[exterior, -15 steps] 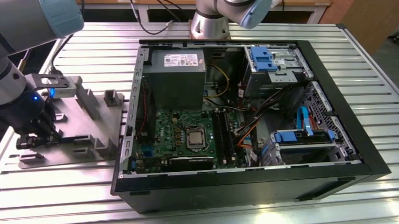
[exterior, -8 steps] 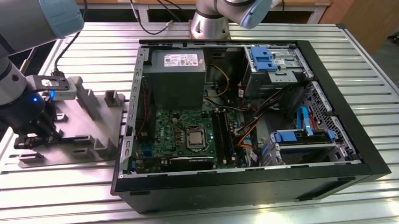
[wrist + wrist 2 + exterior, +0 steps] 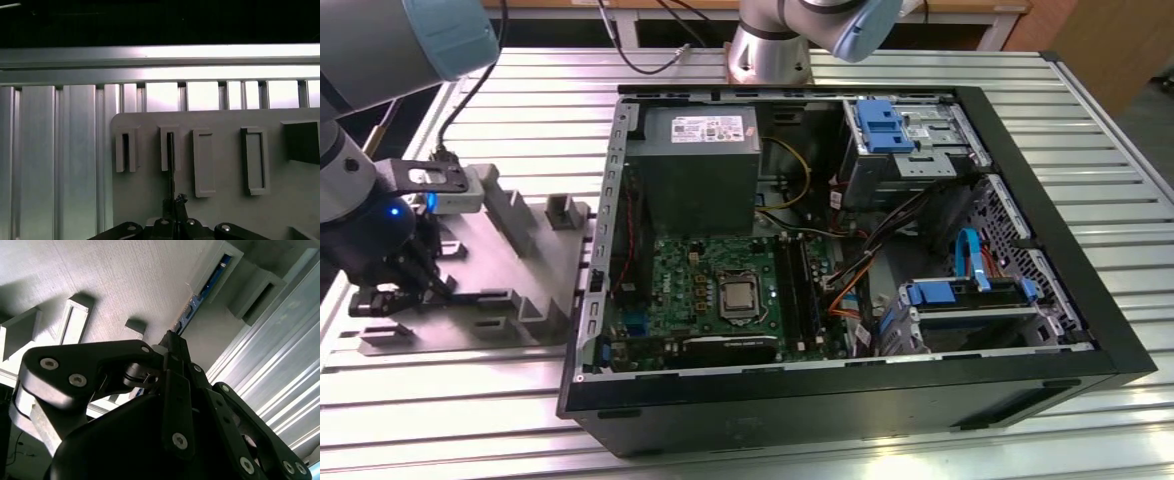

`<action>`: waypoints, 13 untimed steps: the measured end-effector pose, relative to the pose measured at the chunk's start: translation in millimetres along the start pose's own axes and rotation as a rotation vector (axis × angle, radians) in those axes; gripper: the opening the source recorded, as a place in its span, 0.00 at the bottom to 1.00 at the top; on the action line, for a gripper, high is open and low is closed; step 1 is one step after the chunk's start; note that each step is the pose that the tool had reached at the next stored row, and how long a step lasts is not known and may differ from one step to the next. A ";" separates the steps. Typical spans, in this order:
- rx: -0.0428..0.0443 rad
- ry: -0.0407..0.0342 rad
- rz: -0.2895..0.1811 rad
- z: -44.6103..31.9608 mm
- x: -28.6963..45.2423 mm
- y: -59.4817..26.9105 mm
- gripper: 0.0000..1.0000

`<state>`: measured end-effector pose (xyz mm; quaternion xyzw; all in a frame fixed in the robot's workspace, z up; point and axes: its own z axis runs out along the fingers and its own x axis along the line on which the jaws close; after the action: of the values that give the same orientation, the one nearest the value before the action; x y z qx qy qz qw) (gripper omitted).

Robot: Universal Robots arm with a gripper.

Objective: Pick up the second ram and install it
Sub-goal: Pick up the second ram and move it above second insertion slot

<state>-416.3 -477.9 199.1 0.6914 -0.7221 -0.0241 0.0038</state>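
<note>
In both wrist views the second ram (image 3: 171, 167) (image 3: 192, 307) is a thin dark stick standing on edge in a slot of the grey holder tray (image 3: 150, 190) (image 3: 125, 280). A strip of blue shows along its edge in the second wrist view. My gripper (image 3: 174, 202) (image 3: 172, 342) is shut on one end of the second ram, with its fingers pressed close on either side. In the exterior view my gripper (image 3: 384, 295) hangs low over the holder tray (image 3: 520, 270) at the exterior view's left. The open computer case (image 3: 1067, 330) lies beside the tray, and the motherboard's black slots (image 3: 797, 290) are exposed.
Upright tabs (image 3: 560, 212) and several other slots (image 3: 255, 160) stand on the holder tray. The case holds a power supply (image 3: 700, 160), blue drive brackets (image 3: 947, 292) and loose cables (image 3: 854, 270). Another arm's base (image 3: 767, 50) stands behind the case on the ribbed metal table (image 3: 1107, 180).
</note>
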 end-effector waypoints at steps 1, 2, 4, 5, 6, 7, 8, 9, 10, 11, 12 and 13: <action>0.0001 -0.0001 0.000 0.0 0.0 0.0 0.11; 0.0003 -0.0003 0.000 -0.1 -0.1 0.0 0.11; 0.0010 -0.0008 0.000 -2.1 -0.2 0.0 0.11; 0.0004 -0.0004 0.000 -4.3 -0.3 0.2 0.11; 0.0001 0.0000 0.000 -5.4 -0.2 0.2 0.11; 0.0005 -0.0004 0.000 -5.4 -0.3 0.2 0.11; 0.0005 -0.0004 0.000 -5.5 -0.3 0.2 0.11; 0.0004 -0.0003 0.000 -5.8 -0.3 0.2 0.11; 0.0002 -0.0002 0.000 -6.1 -0.3 0.3 0.11; 0.0003 -0.0002 0.000 -6.3 -0.3 0.2 0.11; 0.0003 -0.0002 0.000 -6.5 -0.3 0.3 0.11; 0.0003 -0.0002 0.000 -6.7 -0.3 0.3 0.11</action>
<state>-416.3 -477.8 205.7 0.6913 -0.7222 -0.0241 0.0036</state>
